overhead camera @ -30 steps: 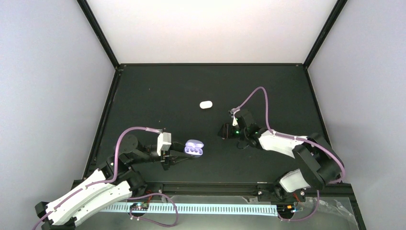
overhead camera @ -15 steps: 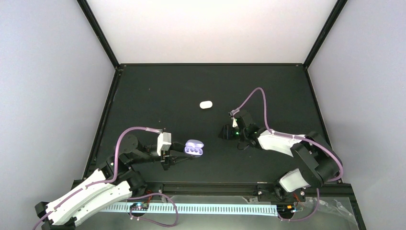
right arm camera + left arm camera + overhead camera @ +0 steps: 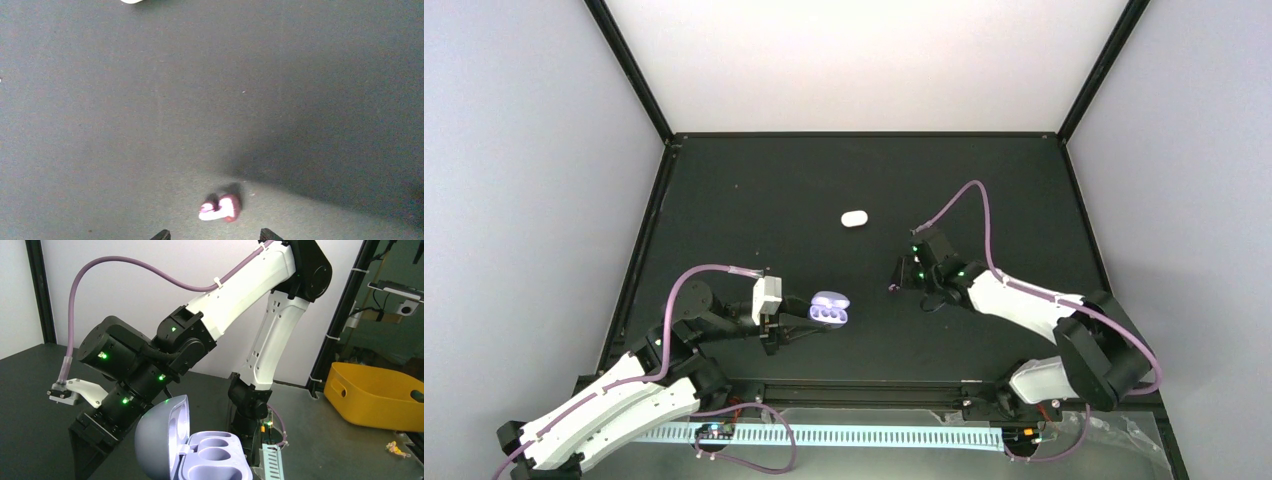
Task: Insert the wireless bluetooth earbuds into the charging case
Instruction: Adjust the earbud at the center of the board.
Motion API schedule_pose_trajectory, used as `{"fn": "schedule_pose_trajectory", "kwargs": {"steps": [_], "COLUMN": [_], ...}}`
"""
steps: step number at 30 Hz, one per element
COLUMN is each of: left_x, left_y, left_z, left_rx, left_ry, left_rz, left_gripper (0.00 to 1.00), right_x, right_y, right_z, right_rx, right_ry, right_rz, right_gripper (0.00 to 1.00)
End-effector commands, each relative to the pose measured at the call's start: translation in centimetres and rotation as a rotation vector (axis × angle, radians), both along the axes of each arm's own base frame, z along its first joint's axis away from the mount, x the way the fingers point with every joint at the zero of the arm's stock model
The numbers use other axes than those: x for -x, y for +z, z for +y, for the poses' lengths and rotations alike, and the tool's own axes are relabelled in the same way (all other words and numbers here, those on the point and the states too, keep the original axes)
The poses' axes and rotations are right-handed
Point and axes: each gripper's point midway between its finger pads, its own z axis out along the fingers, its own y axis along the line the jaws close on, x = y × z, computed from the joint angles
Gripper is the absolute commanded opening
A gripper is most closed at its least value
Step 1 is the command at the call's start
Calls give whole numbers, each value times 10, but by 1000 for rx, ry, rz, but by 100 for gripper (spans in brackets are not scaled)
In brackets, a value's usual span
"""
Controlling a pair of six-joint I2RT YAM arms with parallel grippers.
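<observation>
Two cases show from above. The purple case [image 3: 829,310], lid up, is clamped in the left gripper [image 3: 804,322] — likely braced as a steady target. The white case [image 3: 854,218] lies shut, well beyond the purple case. The right gripper [image 3: 898,279] hangs to the purple case's right, with bare table [image 3: 754,210] between and no edge near.

From the left wrist, the purple case's wells look empty.

From the right wrist, one purple earbud [image 3: 220,209] lies on the table just ahead of the fingertips [image 3: 267,235], which stand apart — wide enough, I judge, to straddle it.
</observation>
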Motion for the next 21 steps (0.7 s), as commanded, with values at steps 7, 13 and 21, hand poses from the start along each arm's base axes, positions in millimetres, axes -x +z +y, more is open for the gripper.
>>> {"fn": "schedule_pose_trajectory", "kwargs": {"steps": [7,13,21], "left_x": [2,3,4], "left_y": [13,15,14], "left_z": [5,7,8], "left_rx": [30,35,35], "left_ry": [12,13,17], "left_rz": [-18,-23,-21], "left_gripper": [2,1,2], "right_x": [-12,-26,-37], "right_y": [11,9,-16], "right_z": [1,2,-15], "right_rx": [51,64,185], "right_ry": [-105,-47,-62], "right_rz": [-15,-37,-2], "right_gripper": [44,49,31]}}
